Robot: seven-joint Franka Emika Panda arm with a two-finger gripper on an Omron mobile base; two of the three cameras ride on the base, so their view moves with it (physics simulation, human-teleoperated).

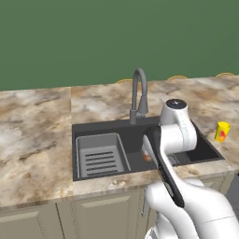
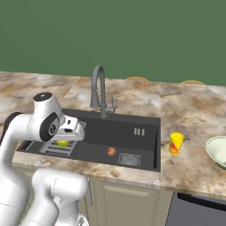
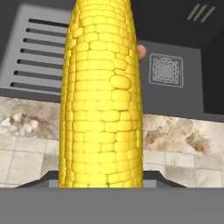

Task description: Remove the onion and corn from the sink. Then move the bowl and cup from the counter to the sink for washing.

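We see the arm folded forward over the front of the sink [image 2: 145, 121], its wrist bent so the hand points down toward the basin's left half. The end effector [image 2: 66, 140] is clenched on the corn [image 3: 103, 96], which runs lengthwise up the hand view and hangs above the ribbed rack [image 1: 100, 156] and the front edge of the worktop [image 1: 32, 140]. From the right base view a bit of yellow-green cob peeks out under the hand. The onion [image 2: 111, 151] lies on the sink floor just beside the drain grate [image 2: 129, 159]. The cup [image 2: 176, 143] stands on the worktop right of the sink, the bowl [image 2: 217, 151] further right.
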